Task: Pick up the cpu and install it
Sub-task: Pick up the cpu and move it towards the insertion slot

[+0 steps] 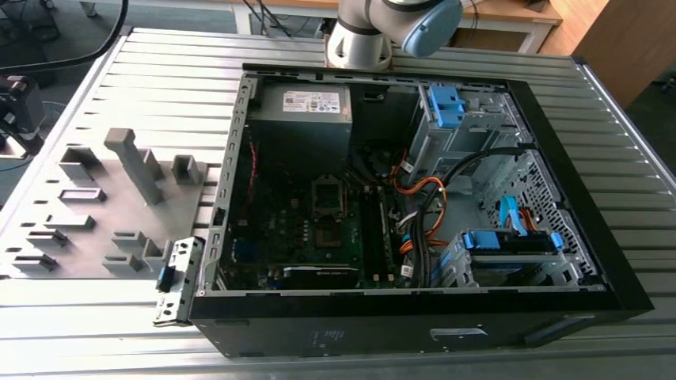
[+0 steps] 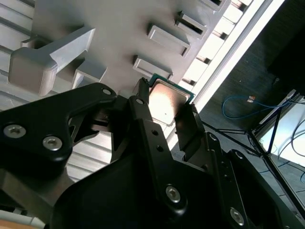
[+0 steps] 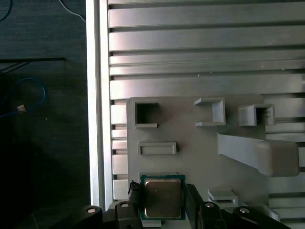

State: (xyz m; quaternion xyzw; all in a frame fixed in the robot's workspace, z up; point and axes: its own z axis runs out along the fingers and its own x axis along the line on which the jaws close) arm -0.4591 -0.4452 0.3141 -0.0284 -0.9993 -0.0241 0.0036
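Silver-topped, green-rimmed cpu (image 3: 163, 200), black gripper (image 3: 162, 189), grey tray (image 3: 190, 157), ribbed silver table (image 3: 200, 43); the black computer case (image 1: 618, 289) shows blue brackets (image 1: 447, 107) and orange cables (image 1: 428, 188).

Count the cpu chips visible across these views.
1. The cpu sits between the fingers of the claw in both wrist views, over the grey tray. Others may be hidden inside the computer case.

Exterior view high, oblique; both wrist views near tray (image 3: 190, 152) (image 2: 119, 19).
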